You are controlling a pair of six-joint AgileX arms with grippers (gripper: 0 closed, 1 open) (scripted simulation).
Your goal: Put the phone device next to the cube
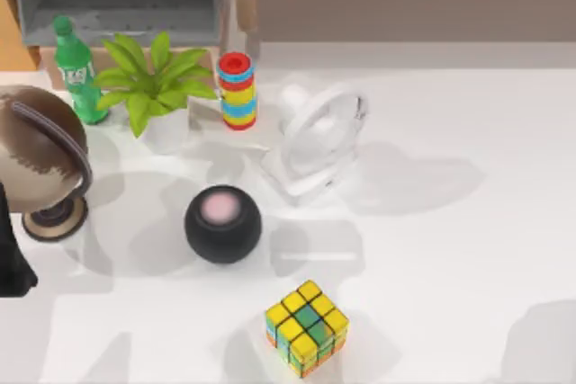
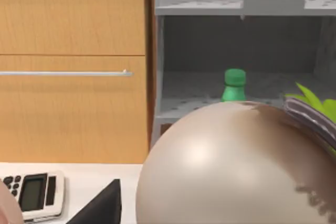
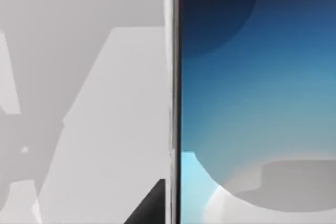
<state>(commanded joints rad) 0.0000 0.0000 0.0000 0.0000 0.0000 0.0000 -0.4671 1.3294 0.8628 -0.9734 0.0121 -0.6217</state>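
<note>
Close before the right wrist camera, phone (image 3: 257, 93) screen, blue-teal, edge upright against white table (image 3: 84, 103); right pincer's grip: cannot tell. Cube (image 1: 307, 327) sits on table just right-front of black ball (image 1: 223, 223). Left arm beside globe (image 1: 36, 159).

Cube (image 1: 307, 327) front-centre; phone device (image 3: 257, 93) blue-screened

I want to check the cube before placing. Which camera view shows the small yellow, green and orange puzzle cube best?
The top view shows the small yellow, green and orange puzzle cube best: whole, unblocked, on the white table near the front edge. The left wrist view faces a brown globe instead; the right wrist view faces a blue phone screen.
</note>
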